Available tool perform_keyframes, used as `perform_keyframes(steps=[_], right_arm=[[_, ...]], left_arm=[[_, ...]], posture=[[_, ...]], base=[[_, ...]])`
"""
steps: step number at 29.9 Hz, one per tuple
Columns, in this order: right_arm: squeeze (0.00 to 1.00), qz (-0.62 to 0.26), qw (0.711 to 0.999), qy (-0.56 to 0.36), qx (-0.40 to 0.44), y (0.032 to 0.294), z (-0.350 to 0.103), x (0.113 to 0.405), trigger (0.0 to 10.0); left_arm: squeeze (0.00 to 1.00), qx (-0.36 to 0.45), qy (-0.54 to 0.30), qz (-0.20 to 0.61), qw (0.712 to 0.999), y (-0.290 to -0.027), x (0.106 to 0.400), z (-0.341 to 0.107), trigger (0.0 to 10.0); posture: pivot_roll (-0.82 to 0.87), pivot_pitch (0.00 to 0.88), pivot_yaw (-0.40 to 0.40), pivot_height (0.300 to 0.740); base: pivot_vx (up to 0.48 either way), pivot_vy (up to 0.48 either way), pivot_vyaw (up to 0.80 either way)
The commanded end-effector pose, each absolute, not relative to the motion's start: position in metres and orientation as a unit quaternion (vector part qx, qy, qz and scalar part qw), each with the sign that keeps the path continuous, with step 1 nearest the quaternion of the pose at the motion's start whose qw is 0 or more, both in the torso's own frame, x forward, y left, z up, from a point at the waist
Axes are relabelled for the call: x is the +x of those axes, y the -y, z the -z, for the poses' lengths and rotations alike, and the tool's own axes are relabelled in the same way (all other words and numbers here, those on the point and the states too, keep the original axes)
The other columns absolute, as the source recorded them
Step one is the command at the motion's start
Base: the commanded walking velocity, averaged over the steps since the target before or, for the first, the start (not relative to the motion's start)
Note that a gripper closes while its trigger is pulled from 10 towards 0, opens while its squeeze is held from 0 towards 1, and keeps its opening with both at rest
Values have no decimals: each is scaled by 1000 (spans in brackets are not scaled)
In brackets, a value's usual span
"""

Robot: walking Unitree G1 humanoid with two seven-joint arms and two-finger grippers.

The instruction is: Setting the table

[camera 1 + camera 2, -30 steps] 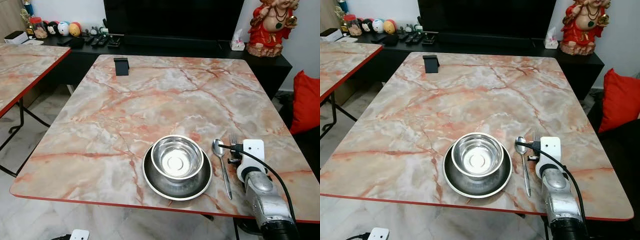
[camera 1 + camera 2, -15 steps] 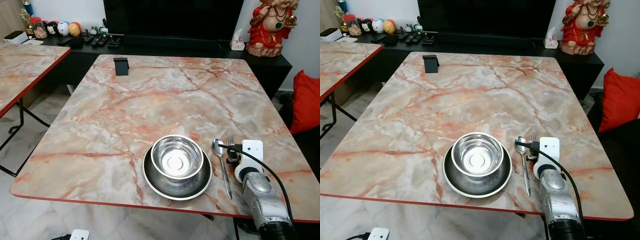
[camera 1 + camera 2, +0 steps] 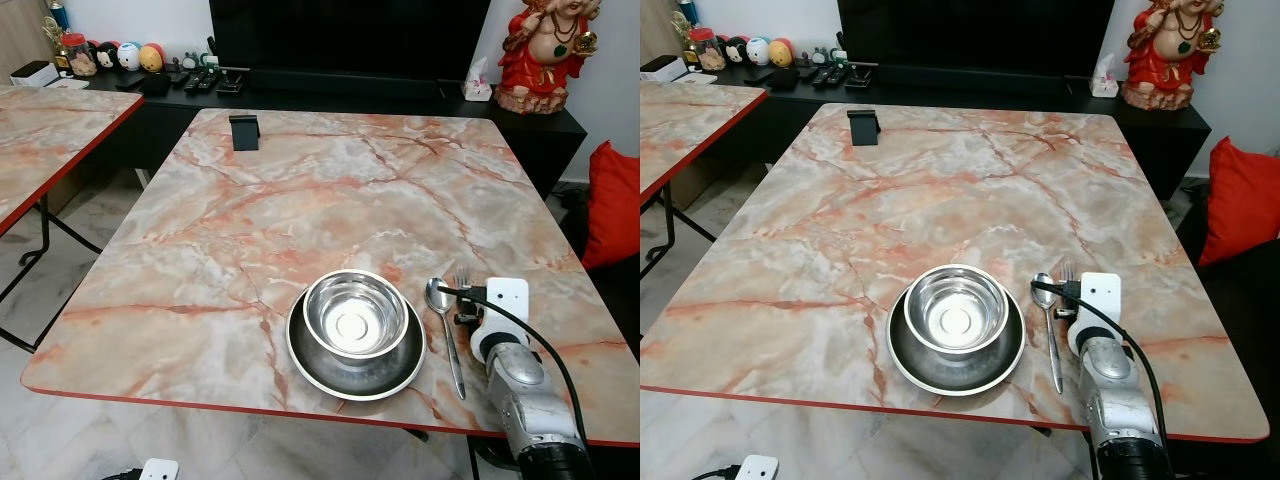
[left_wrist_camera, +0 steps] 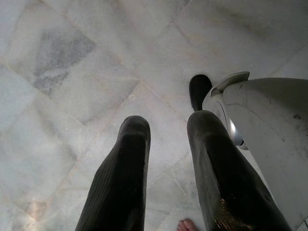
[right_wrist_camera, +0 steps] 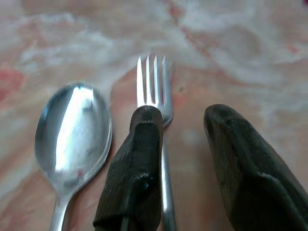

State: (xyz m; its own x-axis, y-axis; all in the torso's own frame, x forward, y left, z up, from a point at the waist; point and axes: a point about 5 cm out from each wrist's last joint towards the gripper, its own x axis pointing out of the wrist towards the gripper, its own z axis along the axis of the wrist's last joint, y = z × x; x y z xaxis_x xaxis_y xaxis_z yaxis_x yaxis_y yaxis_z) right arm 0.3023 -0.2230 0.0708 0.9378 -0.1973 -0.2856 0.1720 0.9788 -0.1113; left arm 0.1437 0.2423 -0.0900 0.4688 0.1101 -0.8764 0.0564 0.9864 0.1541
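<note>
A steel bowl (image 3: 354, 314) sits in a steel plate (image 3: 312, 372) near the front edge of the marble table (image 3: 330, 200). To their right a spoon (image 3: 446, 335) and a fork (image 5: 153, 82) lie side by side. My right gripper (image 5: 185, 120) hovers low over the fork, open. One finger (image 5: 139, 159) covers the fork's neck and the other finger (image 5: 240, 163) stands clear to the side; the handle runs back under the wrist. My left gripper (image 4: 168, 127) hangs idle over the tiled floor, open.
A small black stand (image 3: 243, 132) is at the table's far left corner. A second marble table (image 3: 50, 130) stands to the left and a red cushion (image 3: 615, 200) to the right. Behind is a dark console with a red statue (image 3: 545, 50).
</note>
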Motion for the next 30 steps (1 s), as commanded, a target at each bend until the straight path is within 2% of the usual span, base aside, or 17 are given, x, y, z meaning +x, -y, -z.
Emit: perform_keyframes(steps=[1,7,11,21,30], right_arm=[[0,122,988,-85,-48,232,-90,304,10000],[0,144,989,-1,-44,234,-111,300,10000],[0,148,986,47,-60,230,-116,286,10000],[0,151,986,52,-51,226,-108,263,10000],[0,138,986,76,-55,222,-123,276,10000]], left_arm=[[0,87,-518,-10,851,-244,143,90,10000],[0,87,-518,-12,851,-244,142,90,10000],[0,86,-517,-17,851,-245,140,90,10000],[0,84,-520,-29,849,-248,134,92,10000],[0,86,-518,-31,850,-249,132,92,10000]], posture=[[23,0,-18,715],[22,0,-18,715],[29,0,-25,715],[35,0,-30,715],[34,0,-32,715]], base=[[0,0,0],[0,0,0],[0,0,0],[0,0,0],[0,0,0]])
